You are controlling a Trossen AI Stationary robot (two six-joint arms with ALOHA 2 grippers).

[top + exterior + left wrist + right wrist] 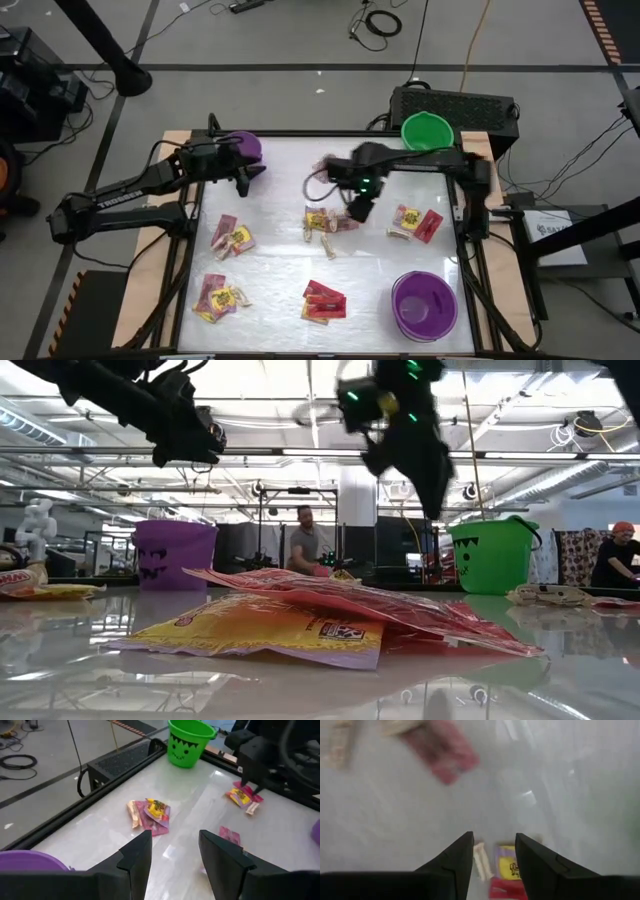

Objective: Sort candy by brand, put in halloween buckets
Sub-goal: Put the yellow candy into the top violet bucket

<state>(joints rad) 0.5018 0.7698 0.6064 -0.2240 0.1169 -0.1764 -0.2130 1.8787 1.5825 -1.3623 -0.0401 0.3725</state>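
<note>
**Both arms above the table, candy still lying in heaps**

In the high view the white table (280, 262) carries several heaps of candy: one at the middle (322, 222), one to the right of it (415, 222), two at the left side (232, 236) (218, 296) and red packets (323, 300) at the near edge. The green bucket (427, 130) stands at the far right corner, one purple bucket (424, 303) at the near right, and the other purple bucket (245, 147) at the far left, partly under the left arm. The left gripper (244, 180) hangs beside that bucket. The right gripper (358, 208) is over the middle heap.

In the low view a yellow packet (255, 630) and a flat red packet (400, 615) lie close to the camera, the red one on top. Behind them stand a purple bucket (174, 555) and the green bucket (494, 555) — people are in the room beyond.

The left wrist view shows its fingers (137, 857) standing apart with nothing between them, above bare table, a candy heap (150, 813) ahead.

The right wrist view shows its fingers (457, 857) also apart and empty — a yellow packet (506, 865) and a tan piece (481, 861) lie on the table below.
</note>
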